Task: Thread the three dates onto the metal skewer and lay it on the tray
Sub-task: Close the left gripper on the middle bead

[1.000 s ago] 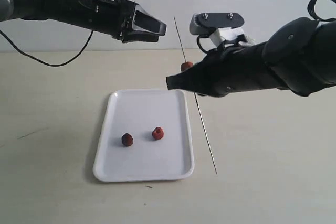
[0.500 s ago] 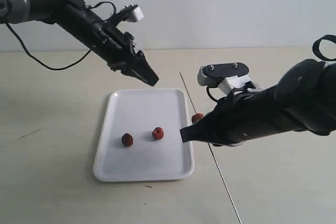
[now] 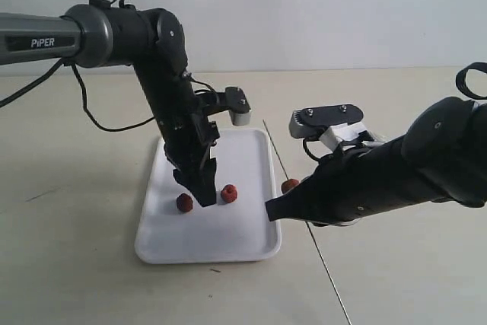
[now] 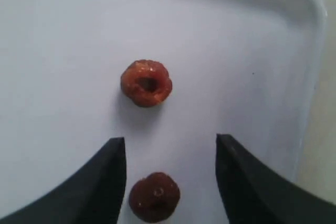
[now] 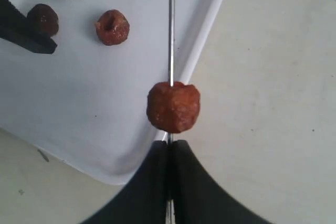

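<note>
Two dates lie on the white tray (image 3: 251, 234): a dark one (image 3: 184, 202) and a redder one (image 3: 229, 193). My left gripper (image 3: 204, 195) points down over the tray, open, its fingers either side of the dark date (image 4: 155, 196) without touching it. The redder date (image 4: 146, 83) lies just beyond the fingertips. My right gripper (image 3: 275, 209) is shut on the thin metal skewer (image 3: 323, 264), which slants over the tray's right edge. A third date (image 5: 173, 106) is threaded on the skewer (image 5: 171, 35) right in front of the shut fingers (image 5: 157, 182).
The tray (image 5: 105, 108) sits on a plain beige tabletop. A black cable (image 3: 106, 123) trails from the left arm across the table behind the tray. The skewer's lower end runs past the tray's right front corner toward the table's front edge.
The left arm has swung down from high behind the tray to just over the dark date, still open. The right gripper has lowered the skewer and its date beside the tray's right edge.
</note>
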### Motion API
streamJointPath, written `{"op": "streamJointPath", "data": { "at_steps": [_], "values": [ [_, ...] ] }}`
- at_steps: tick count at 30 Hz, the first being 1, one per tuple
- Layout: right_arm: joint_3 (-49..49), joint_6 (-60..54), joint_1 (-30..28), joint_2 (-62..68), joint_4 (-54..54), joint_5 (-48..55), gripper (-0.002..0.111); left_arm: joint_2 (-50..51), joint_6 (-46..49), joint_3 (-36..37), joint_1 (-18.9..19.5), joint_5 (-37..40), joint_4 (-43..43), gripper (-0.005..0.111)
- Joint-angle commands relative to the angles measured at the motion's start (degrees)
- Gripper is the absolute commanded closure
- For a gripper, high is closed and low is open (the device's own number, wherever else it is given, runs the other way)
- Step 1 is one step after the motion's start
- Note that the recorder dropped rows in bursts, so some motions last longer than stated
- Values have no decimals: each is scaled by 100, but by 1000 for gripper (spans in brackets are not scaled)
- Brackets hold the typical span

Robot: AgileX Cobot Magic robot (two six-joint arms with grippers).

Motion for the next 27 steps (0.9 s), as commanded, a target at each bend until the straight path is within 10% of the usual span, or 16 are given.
{"op": "streamJointPath", "data": {
  "at_steps": [1,27],
  "values": [
    [33,-79,-15,-38,-22,-2,108,-75,-56,28,-29,-128,28,55],
    [38,-24,-15,-38,-36,-75,108,0,775,28,-363,-804,141,55]
  ]
}}
